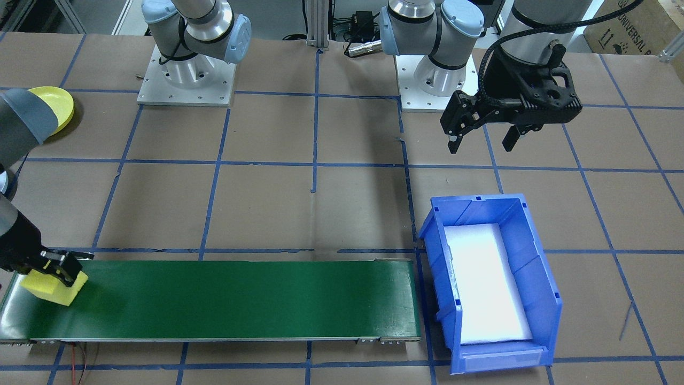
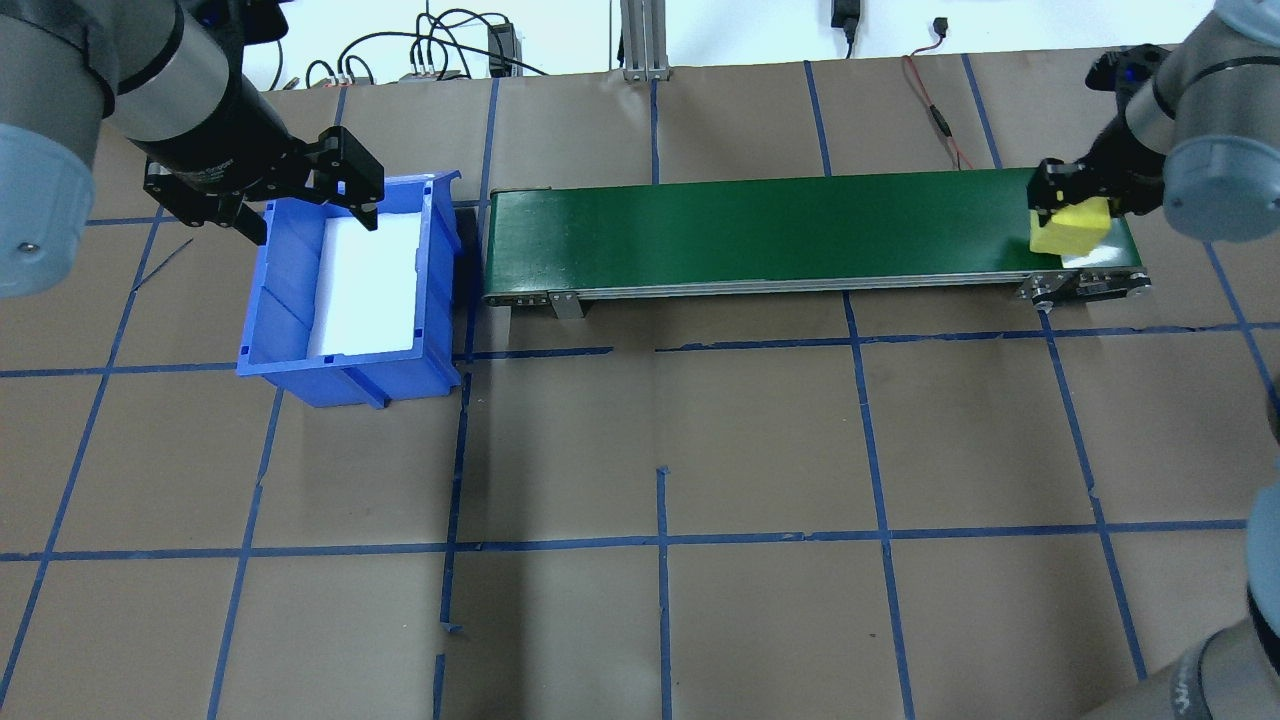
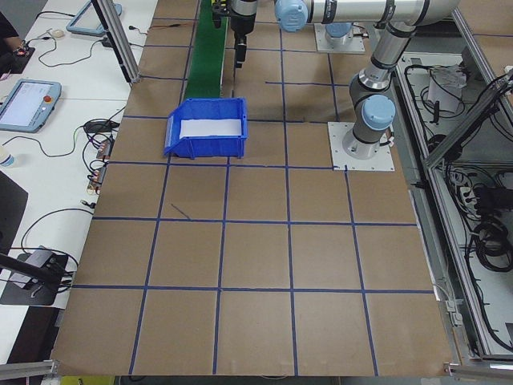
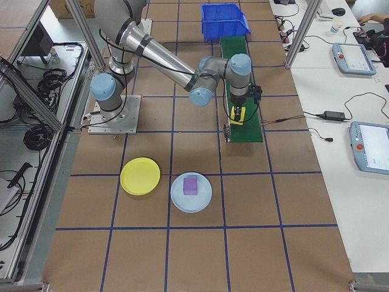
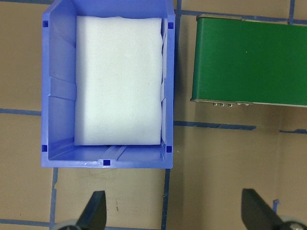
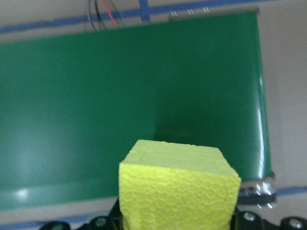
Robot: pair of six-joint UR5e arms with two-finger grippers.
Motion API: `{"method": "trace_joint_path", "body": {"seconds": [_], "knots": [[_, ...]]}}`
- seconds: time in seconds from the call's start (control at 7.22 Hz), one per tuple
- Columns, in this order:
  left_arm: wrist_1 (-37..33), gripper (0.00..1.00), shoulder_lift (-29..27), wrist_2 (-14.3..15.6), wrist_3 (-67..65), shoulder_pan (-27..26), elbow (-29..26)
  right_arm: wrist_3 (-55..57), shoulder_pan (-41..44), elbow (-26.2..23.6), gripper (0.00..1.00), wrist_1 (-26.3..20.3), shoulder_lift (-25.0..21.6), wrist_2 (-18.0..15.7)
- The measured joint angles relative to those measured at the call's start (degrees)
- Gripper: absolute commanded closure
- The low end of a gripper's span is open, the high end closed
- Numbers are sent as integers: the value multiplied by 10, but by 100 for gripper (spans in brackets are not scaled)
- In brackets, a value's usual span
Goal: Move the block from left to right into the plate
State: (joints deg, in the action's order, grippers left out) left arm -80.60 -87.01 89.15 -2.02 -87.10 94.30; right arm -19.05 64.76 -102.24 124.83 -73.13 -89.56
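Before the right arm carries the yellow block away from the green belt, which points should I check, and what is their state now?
1. Right gripper shut on the yellow block: ok.
2. Block at the end of the green belt, clear of its surface: cannot tell.
3. Yellow plate has nothing on it: ok.
4. Light blue plate beside it already holds a purple block, so avoid it: ok.
5. Left gripper open, off near the blue bin: ok.
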Motion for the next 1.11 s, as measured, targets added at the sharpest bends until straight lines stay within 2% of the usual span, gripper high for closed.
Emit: {"method": "trace_joint_path", "body": {"seconds": [0.28, 0.42, 0.69, 1.11], "knots": [[0, 0, 0, 0, 0, 0, 0, -129, -105, -118, 63, -14, -100, -24], [0, 0, 0, 0, 0, 0, 0, -175, -149, -148, 63, -36, -129, -44], [0, 0, 1, 1, 0, 0, 1, -268, -255, -166, 61, -86, -144, -71], [0, 0, 2, 1, 0, 0, 3, -369, -396, -187, 59, -92, -143, -82]]}}
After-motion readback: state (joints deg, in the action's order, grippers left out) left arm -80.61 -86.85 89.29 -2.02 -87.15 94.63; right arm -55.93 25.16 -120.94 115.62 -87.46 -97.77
